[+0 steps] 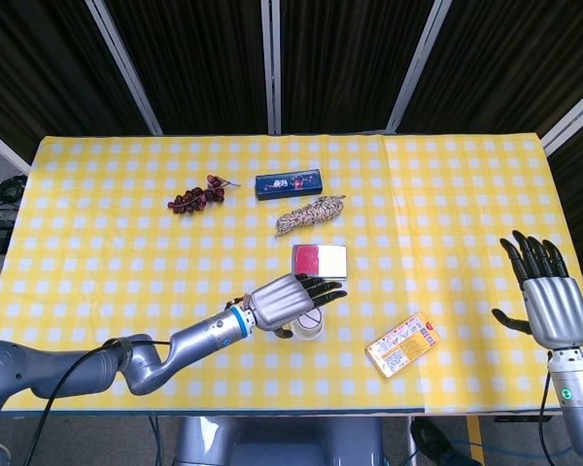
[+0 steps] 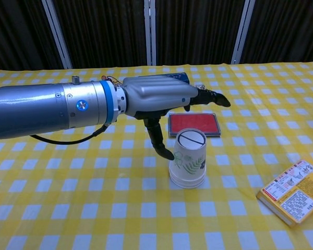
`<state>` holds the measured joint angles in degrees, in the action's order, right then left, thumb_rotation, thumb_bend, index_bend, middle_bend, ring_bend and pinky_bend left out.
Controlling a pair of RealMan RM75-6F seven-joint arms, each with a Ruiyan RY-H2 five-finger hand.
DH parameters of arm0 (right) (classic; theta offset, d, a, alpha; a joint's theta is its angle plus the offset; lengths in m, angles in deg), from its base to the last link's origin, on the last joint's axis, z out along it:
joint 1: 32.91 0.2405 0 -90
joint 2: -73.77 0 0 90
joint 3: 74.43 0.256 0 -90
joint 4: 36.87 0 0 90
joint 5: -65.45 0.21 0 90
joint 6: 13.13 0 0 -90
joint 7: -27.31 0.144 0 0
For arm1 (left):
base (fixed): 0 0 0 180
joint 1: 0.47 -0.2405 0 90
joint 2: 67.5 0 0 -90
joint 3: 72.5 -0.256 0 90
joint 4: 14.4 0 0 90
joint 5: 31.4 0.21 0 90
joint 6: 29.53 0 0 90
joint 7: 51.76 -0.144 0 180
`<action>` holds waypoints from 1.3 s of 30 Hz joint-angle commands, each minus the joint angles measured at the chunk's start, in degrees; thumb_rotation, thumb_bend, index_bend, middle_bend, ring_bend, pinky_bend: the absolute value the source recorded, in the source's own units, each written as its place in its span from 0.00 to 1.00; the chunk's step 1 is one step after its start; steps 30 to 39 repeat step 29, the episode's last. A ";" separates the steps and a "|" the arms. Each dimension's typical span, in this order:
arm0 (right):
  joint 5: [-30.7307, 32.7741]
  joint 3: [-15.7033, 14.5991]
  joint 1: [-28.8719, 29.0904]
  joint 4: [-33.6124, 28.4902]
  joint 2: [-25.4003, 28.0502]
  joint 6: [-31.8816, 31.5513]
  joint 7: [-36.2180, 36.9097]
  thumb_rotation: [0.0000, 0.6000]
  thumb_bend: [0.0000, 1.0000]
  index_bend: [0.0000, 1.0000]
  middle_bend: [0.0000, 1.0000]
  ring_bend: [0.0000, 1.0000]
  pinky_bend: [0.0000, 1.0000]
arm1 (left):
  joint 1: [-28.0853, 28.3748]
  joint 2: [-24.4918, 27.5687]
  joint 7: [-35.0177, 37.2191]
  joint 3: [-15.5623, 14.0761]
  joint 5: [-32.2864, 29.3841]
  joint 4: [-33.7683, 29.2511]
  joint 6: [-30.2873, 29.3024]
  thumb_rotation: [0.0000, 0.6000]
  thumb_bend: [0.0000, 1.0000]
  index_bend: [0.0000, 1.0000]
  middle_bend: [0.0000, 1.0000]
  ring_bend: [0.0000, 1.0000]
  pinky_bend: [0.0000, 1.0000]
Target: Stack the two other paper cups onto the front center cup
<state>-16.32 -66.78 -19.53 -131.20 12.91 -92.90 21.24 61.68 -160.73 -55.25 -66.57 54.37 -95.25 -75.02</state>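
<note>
The paper cups [image 2: 188, 159] stand upside down, nested into one stack with a leaf print, at the front center of the yellow checked table; in the head view the cup stack [image 1: 309, 327] is partly covered by my hand. My left hand [image 2: 161, 99] hovers just above and behind the stack with its fingers [image 2: 211, 96] stretched out flat to the right. Its thumb points down beside the stack's left side, and nothing is held. The same left hand [image 1: 287, 299] shows in the head view. My right hand [image 1: 549, 303] stays above the table near its right edge, fingers spread and empty.
A red-topped flat box [image 2: 193, 124] lies just behind the stack. A yellow packet [image 2: 297, 191] sits to the front right. Further back are a rope bundle [image 1: 309, 214], a blue box [image 1: 288, 183] and a bunch of dark berries [image 1: 199, 196].
</note>
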 commanded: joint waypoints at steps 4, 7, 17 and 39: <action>-0.11 0.02 -0.07 -0.11 0.07 -0.12 0.01 1.00 0.00 0.00 0.00 0.00 0.00 | -2.48 1.79 1.15 0.92 1.04 1.21 -5.63 1.00 0.00 0.00 0.00 0.00 0.02; -0.24 0.05 -0.25 -0.24 0.17 -0.50 -0.11 1.00 0.00 0.00 0.00 0.00 0.00 | -6.28 3.48 -0.56 1.10 0.35 0.74 -11.54 1.00 0.00 0.00 0.00 0.00 0.01; -0.55 0.06 -0.13 -0.47 0.09 -0.31 -0.29 1.00 0.00 0.00 0.00 0.00 0.00 | -29.93 19.53 -8.12 -2.31 -12.28 -11.70 -33.18 1.00 0.00 0.00 0.00 0.00 0.00; -0.70 0.02 -0.07 -0.97 -0.07 -0.27 -1.16 1.00 0.00 0.00 0.00 0.00 0.00 | -45.38 30.85 1.33 -10.15 -8.35 -17.29 -42.77 1.00 0.00 0.00 0.00 0.00 0.00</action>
